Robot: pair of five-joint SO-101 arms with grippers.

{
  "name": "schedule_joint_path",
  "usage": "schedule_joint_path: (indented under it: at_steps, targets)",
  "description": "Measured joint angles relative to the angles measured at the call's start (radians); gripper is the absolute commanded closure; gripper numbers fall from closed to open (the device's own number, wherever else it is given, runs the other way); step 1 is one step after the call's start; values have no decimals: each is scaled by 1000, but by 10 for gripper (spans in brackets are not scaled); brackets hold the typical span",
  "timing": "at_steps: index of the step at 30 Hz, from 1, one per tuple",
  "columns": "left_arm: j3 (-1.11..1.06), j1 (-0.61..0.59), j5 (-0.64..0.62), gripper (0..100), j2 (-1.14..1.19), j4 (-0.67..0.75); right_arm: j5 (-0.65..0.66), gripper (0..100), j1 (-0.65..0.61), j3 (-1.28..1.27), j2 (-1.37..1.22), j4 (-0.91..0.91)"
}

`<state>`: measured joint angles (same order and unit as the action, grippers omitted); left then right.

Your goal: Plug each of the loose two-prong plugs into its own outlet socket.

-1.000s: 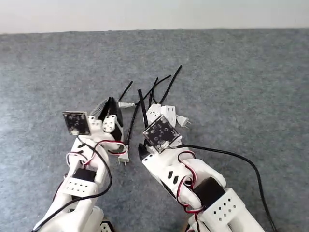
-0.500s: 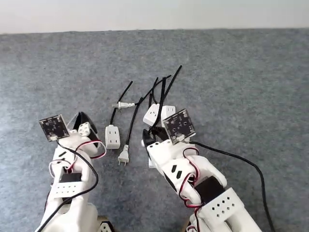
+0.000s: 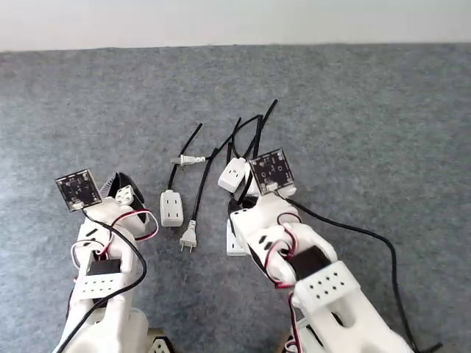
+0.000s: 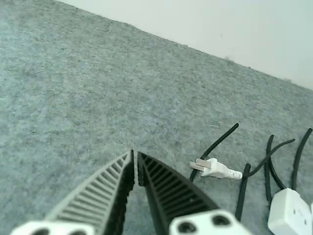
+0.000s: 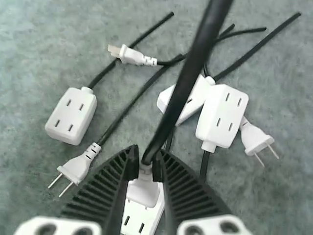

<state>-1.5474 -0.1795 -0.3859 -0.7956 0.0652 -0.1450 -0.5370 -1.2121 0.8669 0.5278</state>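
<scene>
Clamping the right claw (image 5: 145, 157) on a white plug (image 5: 145, 183), directly over an outlet block (image 5: 142, 215) on the carpet (image 5: 39, 39). Holding the left claw (image 4: 135, 156) nearly closed on nothing, off to the side. Noting a loose plug (image 5: 74, 170) lying beside a second outlet block (image 5: 71, 115), between the arms.

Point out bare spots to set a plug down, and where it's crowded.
Bare mat runs wide right of the cords and the right arm, and also left of the left end effector. Crowded: the middle between the arms, where sockets, loose plugs and cords lie tangled by the right end effector, shut on a plug.
</scene>
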Motion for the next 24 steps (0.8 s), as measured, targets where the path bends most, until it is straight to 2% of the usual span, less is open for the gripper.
schedule_joint_path:
  at_steps: [5, 11, 24]
  targets:
    - [-2, 2, 5, 985, 0, 0, 0, 991, 3, 5, -34, -25]
    - [-38, 2, 69, 985, 0, 0, 0, 991, 3, 5, -34, -38]
    - [-38, 2, 77, 985, 0, 0, 0, 991, 3, 5, -34, -52]
